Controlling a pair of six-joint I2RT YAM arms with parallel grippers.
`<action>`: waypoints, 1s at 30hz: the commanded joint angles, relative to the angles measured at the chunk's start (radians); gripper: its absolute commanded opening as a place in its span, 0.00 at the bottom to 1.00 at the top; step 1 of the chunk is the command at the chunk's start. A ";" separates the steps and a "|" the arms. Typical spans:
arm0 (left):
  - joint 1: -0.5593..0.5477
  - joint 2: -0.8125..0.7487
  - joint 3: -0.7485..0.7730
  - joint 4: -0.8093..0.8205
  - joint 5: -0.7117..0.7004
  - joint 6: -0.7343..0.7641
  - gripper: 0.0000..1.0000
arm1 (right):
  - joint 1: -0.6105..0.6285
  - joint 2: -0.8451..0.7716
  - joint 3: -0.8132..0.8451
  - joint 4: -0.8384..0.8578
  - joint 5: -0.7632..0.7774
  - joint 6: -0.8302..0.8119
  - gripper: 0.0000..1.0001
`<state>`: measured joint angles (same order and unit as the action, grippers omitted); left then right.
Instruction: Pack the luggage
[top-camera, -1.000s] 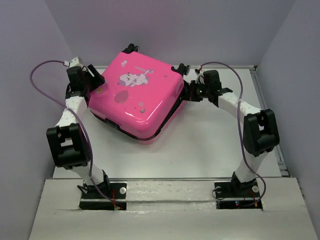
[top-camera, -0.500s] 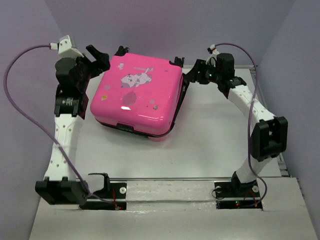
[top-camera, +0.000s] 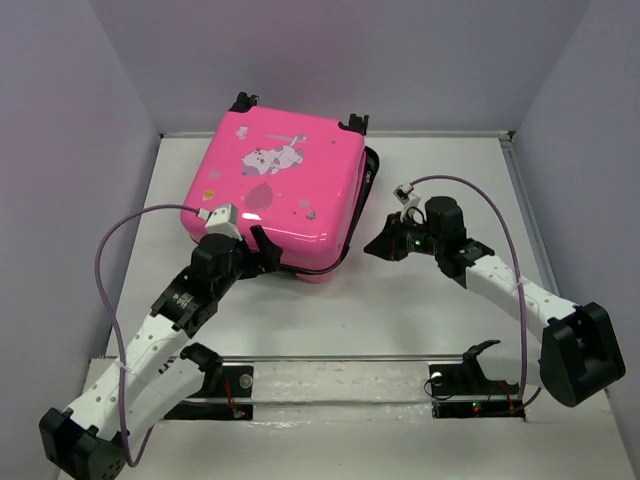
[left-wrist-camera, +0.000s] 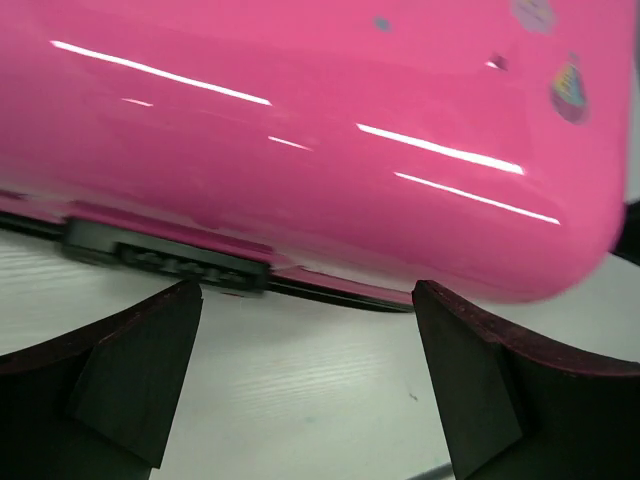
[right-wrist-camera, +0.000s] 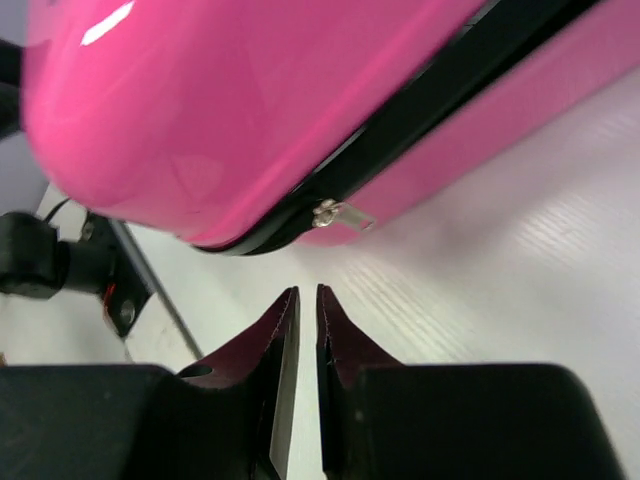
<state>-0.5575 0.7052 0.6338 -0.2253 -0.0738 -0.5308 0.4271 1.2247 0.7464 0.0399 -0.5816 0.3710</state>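
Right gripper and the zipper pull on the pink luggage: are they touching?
Apart. The right wrist view shows bare table between the right gripper and the zipper pull of the luggage.

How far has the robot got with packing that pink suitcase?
Done, it seems: the luggage lies flat on the table with its lid down. In hand: the right gripper, nearly closed and empty, points at the zipper pull, just short of it; the left gripper is open at the front edge, touching nothing. Still to do: probably running the zipper shut; how far it is zipped I cannot tell.
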 joint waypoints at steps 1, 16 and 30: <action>0.137 0.003 0.101 0.110 -0.092 0.001 0.99 | -0.005 -0.025 0.007 0.131 0.041 0.012 0.19; 0.730 0.911 0.860 0.122 0.215 0.065 0.56 | -0.005 0.110 0.120 0.029 0.437 0.020 0.07; 0.798 1.375 1.130 -0.011 0.347 0.146 0.06 | -0.027 0.389 0.326 0.018 0.476 0.032 0.07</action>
<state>0.2668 2.0350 1.6871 -0.2161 0.1547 -0.4305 0.4191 1.5589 0.9962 0.0376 -0.1287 0.3931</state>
